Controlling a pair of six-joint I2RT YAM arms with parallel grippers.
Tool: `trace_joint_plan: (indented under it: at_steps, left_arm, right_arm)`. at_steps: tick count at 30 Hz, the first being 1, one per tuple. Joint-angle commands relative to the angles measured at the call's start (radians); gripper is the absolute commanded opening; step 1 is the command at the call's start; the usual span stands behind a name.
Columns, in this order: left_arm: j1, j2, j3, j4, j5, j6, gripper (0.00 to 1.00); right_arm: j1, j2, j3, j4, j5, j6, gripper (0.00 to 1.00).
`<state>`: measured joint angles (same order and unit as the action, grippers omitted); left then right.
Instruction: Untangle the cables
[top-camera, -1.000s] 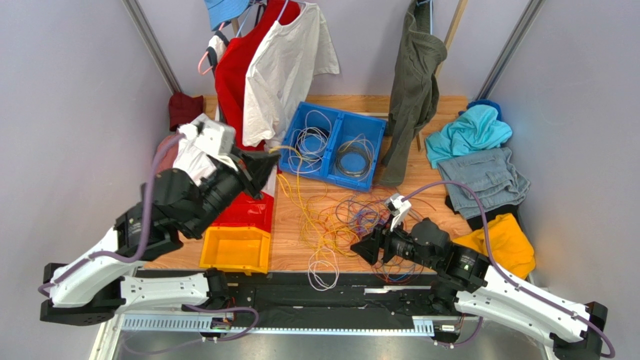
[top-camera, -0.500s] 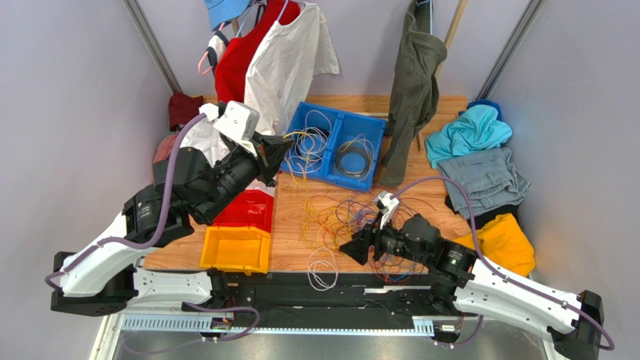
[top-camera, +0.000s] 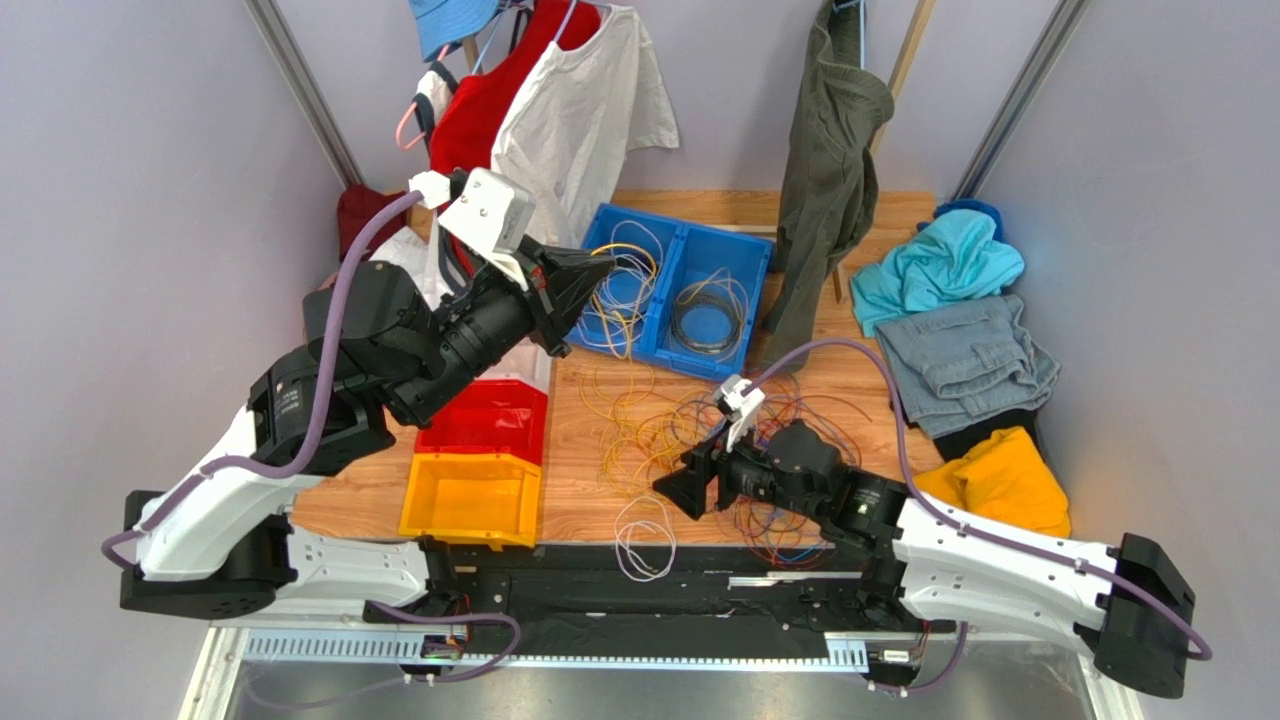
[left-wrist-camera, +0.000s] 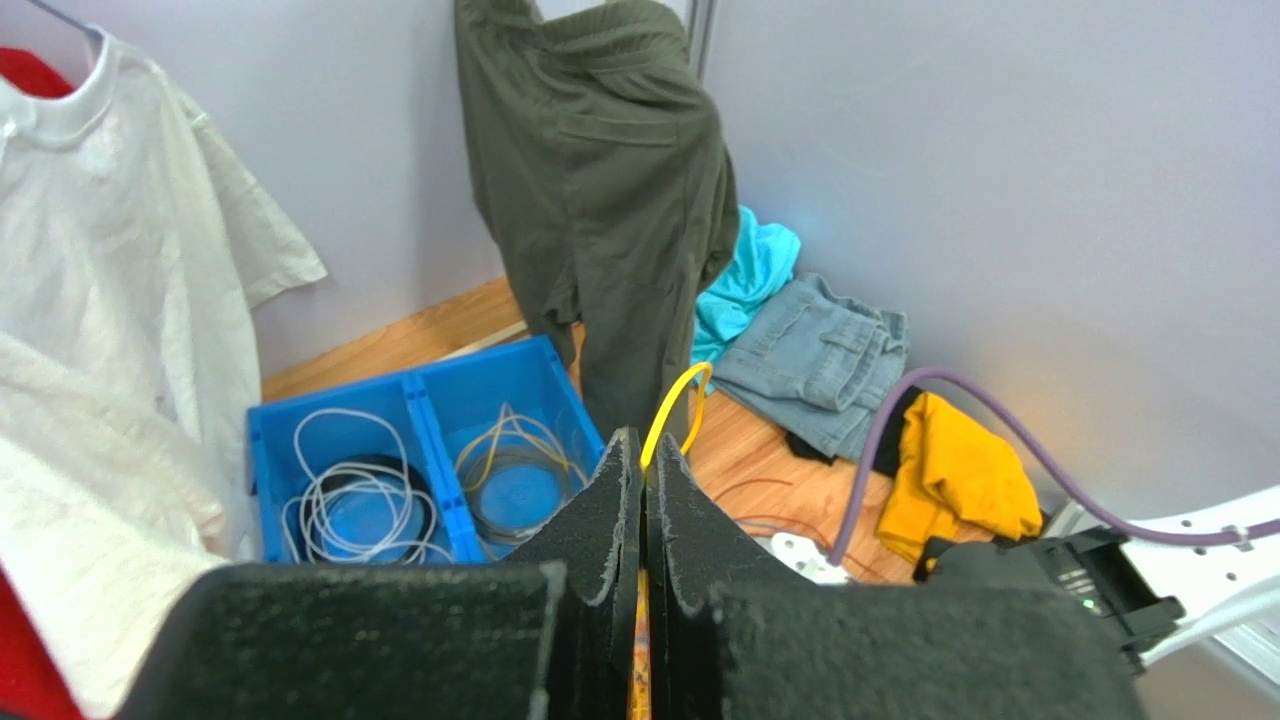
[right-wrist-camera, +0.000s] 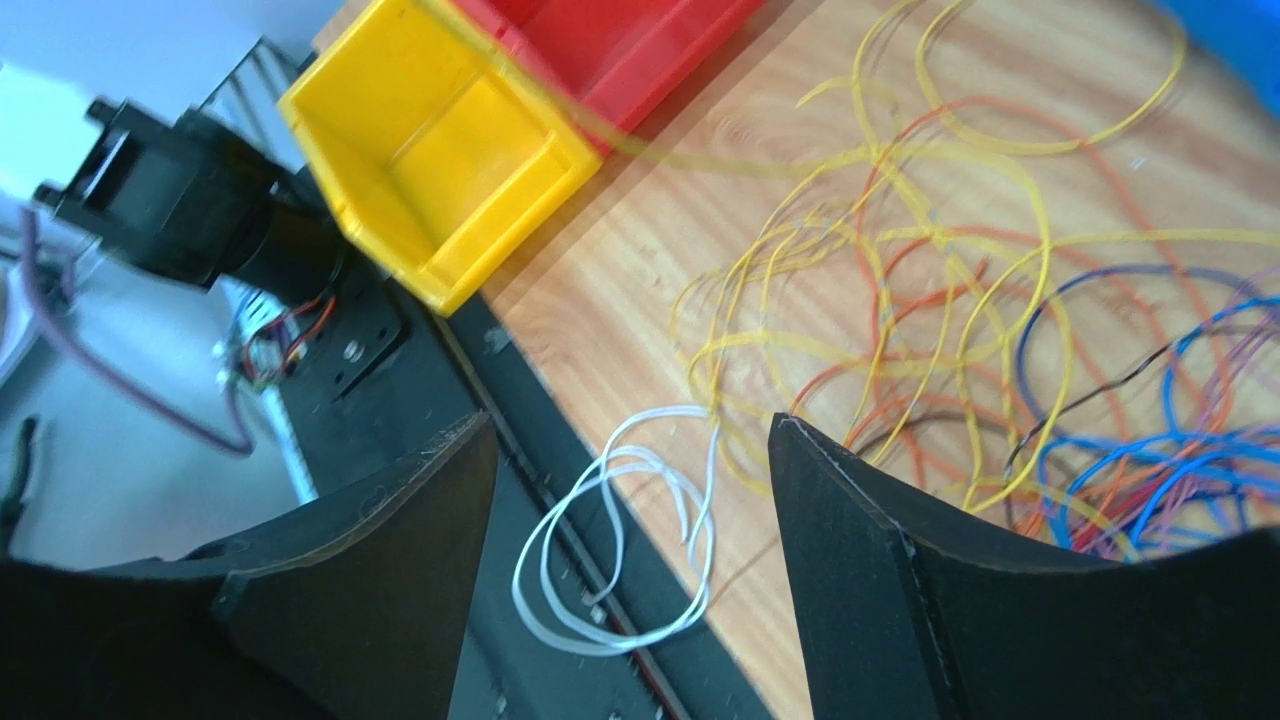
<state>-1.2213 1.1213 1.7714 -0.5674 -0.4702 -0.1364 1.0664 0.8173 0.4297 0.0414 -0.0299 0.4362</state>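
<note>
Over the left near corner of the blue bin (top-camera: 760, 293), the left gripper (top-camera: 594, 278) is pressed fully closed on one yellow cable (left-wrist-camera: 672, 405), which hangs down toward the tangled cables (top-camera: 676, 428) on the table (top-camera: 579, 503) just in front of that bin. Farther in front of the bin, the right gripper (top-camera: 676, 488) hovers wide open and empty above a white loop (right-wrist-camera: 631, 540). The step seems to be lifting the yellow strand out; next, I think, the right gripper must hold the pile down.
</note>
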Motion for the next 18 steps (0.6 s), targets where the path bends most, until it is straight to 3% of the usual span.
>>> trace_joint_plan:
  at_steps: [1,6,18]
  left_arm:
    - [0.002,0.029,0.072,-0.028,0.074,-0.020,0.00]
    - [0.002,0.046,0.108,-0.032,0.136,-0.045,0.00]
    - [0.002,0.069,0.134,-0.052,0.157,-0.052,0.00]
  right_arm:
    - [0.006,0.071,0.057,0.184,0.130,-0.077,0.71]
    - [0.006,0.152,0.067,0.319,0.235,-0.117,0.71]
    - [0.006,0.332,0.109,0.497,0.317,-0.126,0.68]
